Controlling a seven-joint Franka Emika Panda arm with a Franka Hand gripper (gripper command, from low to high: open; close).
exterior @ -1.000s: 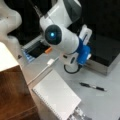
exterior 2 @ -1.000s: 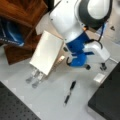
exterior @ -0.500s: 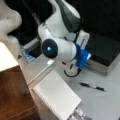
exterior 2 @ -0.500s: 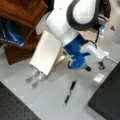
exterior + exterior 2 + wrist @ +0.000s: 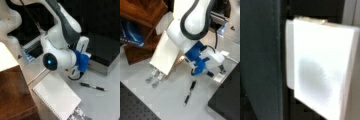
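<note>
The white arm (image 5: 195, 22) bends low over the grey table (image 5: 170, 100), its wrist turned sideways toward a front view's right. The gripper (image 5: 221, 71) hangs just above a white block (image 5: 220, 78) at the edge of a black slab (image 5: 227, 100); its fingers are spread, not closed on the block. The wrist view is filled by the white block (image 5: 322, 72). A spiral notepad (image 5: 58, 97) leans beside the arm. A black pen (image 5: 189, 92) lies on the table near the gripper, apart from it.
</note>
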